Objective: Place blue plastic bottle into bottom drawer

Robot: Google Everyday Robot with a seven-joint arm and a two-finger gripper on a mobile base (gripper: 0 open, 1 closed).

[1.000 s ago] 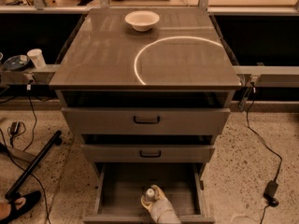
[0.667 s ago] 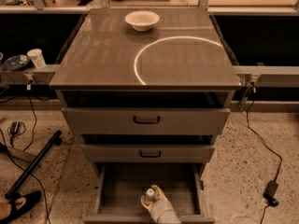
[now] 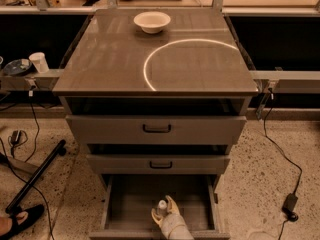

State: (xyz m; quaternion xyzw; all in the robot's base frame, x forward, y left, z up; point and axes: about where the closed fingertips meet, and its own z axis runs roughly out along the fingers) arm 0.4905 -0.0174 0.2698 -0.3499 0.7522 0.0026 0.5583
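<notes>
The bottom drawer (image 3: 131, 204) of the grey cabinet is pulled out and shows its plain grey floor. My gripper (image 3: 163, 210) reaches into it from the near edge, at the front middle. Its pale fingers (image 3: 173, 204) are opening around the blue plastic bottle (image 3: 161, 206), which stands upright with its white cap on top. The bottle's lower part is hidden behind the gripper, so I cannot tell whether it rests on the drawer floor.
Two shallower drawers with dark handles, the top (image 3: 157, 128) and the middle (image 3: 160, 164), sit above and are slightly out. A white bowl (image 3: 152, 21) stands on the cabinet top. A paper cup (image 3: 38, 62) is on the left ledge. Cables, a black pole (image 3: 34, 176) and a power adapter (image 3: 289, 204) lie on the floor.
</notes>
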